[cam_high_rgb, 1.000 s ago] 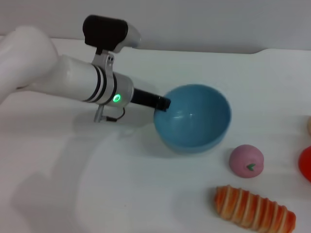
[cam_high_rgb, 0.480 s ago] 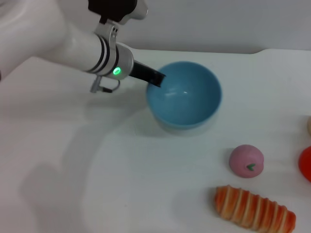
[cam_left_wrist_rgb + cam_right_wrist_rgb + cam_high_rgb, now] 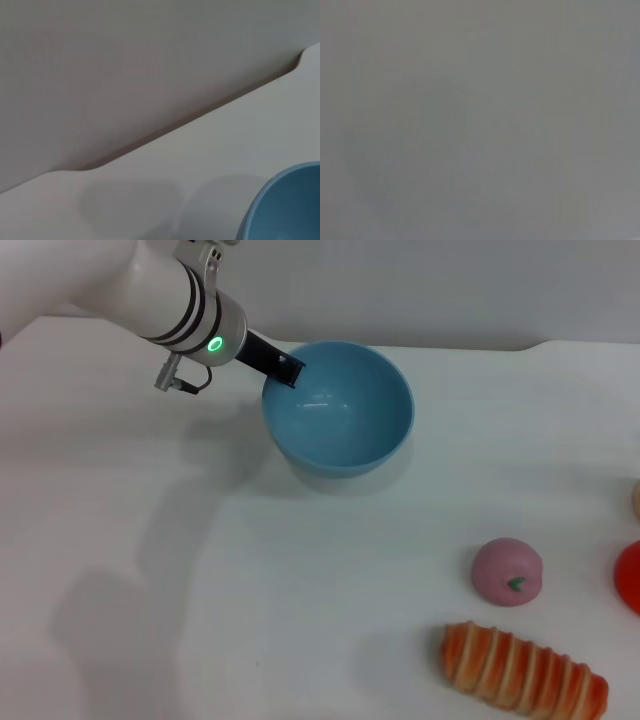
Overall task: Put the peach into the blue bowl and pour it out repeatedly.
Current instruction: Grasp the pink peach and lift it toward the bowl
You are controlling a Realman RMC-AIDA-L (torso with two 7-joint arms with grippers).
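Our left hand (image 3: 290, 368) is near the far left part of the tabletop (image 3: 300, 590). It is pinched on the rim of the blue bowl (image 3: 340, 405), and the bowl looks lifted a bit off the tabletop, open side up. We see nothing inside it. Over toward the right edge, the peach (image 3: 507, 571) sits on the tabletop, well apart from the bowl. A striped loaf (image 3: 524, 668) lies just in front of it, near the front edge. We think the bowl has been poured out. Next we need to set it down and put the peach in. Our right hand is not in view.
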